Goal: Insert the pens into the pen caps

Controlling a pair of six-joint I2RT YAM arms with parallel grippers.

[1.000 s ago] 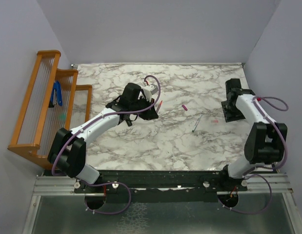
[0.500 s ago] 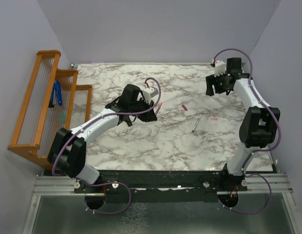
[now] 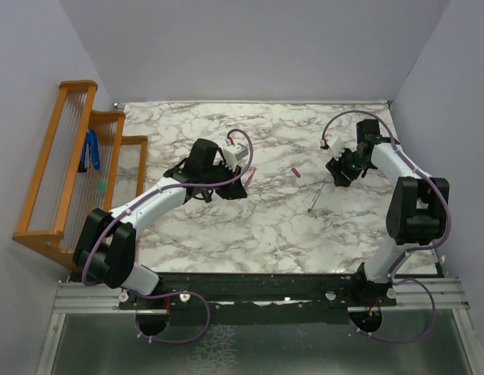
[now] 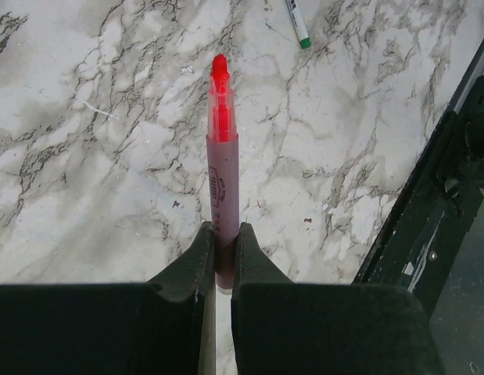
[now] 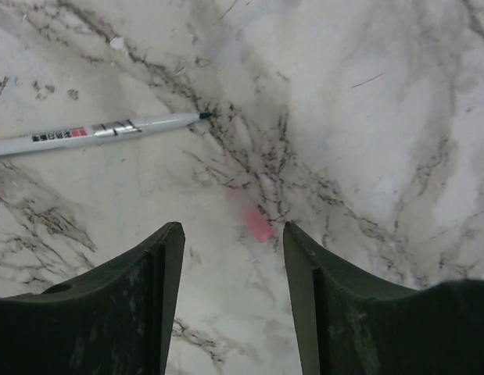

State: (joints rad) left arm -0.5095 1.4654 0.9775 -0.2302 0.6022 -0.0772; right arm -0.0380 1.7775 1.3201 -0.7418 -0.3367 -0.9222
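My left gripper (image 3: 240, 181) (image 4: 222, 244) is shut on a thin pinkish-white pen (image 4: 224, 183) with a red tip, which it holds above the marble table; the pen shows in the top view (image 3: 251, 172). A greyish pen (image 3: 314, 201) (image 5: 93, 134) lies on the table, and its green end shows in the left wrist view (image 4: 297, 23). A magenta cap (image 3: 295, 172) lies mid-table. My right gripper (image 3: 338, 171) (image 5: 232, 232) is open just above a pale pink cap (image 5: 254, 219), which lies just beyond its fingertips. The black marker and the orange cap are out of view.
An orange wooden rack (image 3: 66, 164) stands at the table's left edge with a blue-handled tool (image 3: 91, 150) in it. The black base rail (image 4: 429, 203) runs along the table's near edge.
My right arm swung from the right edge to the far corner, then down and left over the pale pink cap. My left gripper shifted slightly with the pen.
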